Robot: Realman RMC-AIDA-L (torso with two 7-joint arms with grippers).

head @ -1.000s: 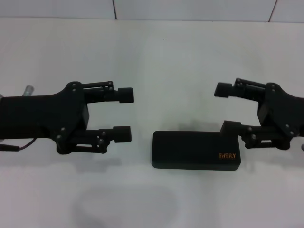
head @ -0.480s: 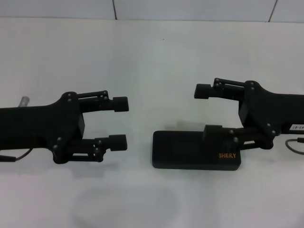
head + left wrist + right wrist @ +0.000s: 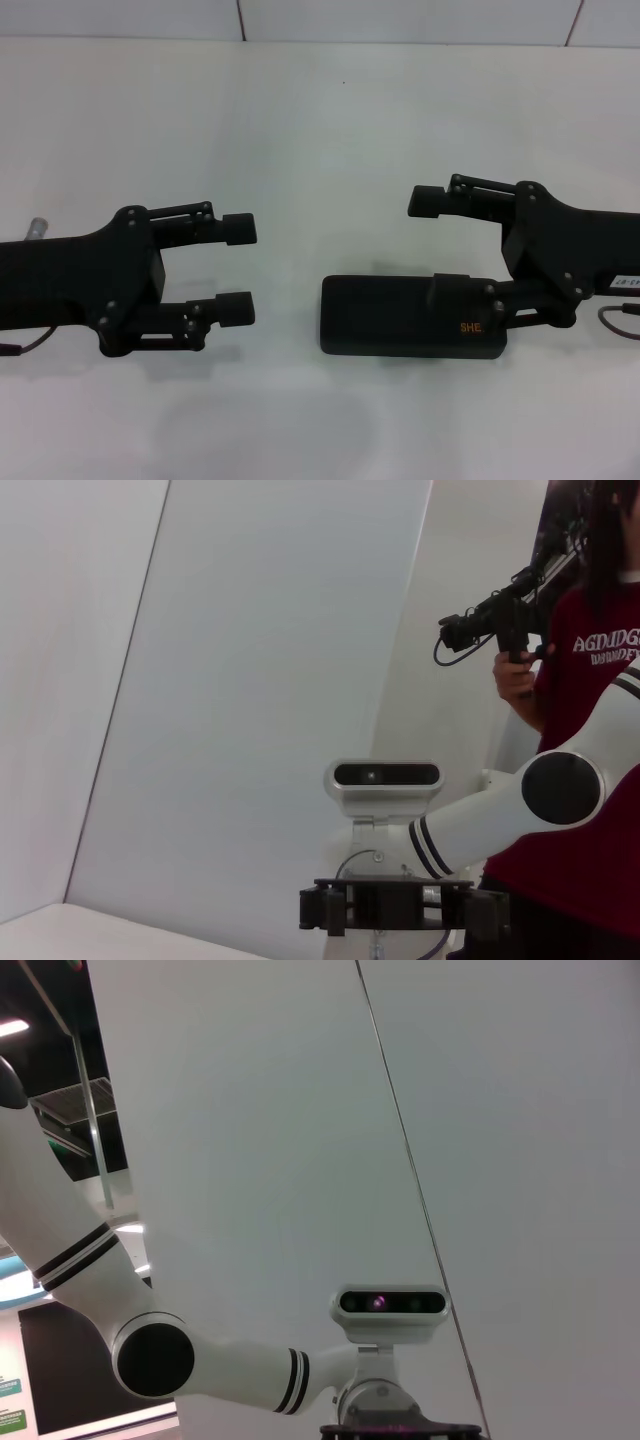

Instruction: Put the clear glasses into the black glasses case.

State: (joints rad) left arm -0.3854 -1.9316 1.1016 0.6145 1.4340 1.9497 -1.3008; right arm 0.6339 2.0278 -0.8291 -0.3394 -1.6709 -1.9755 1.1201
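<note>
Two grippers, left gripper (image 3: pixel 239 270) and right gripper (image 3: pixel 432 243); one black glasses case (image 3: pixel 395 316).

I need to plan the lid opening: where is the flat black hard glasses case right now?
In the head view the flat black hard glasses case lies shut on the white table, right of centre, its right end under the open right gripper.

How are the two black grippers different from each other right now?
The right gripper reaches over the black glasses case, its lower finger covering part of the orange letters; the left gripper hangs over bare white table, apart from the case. The right gripper's fingers stand wider apart than the left gripper's. Both are black and open, hold nothing, and point toward each other.
</note>
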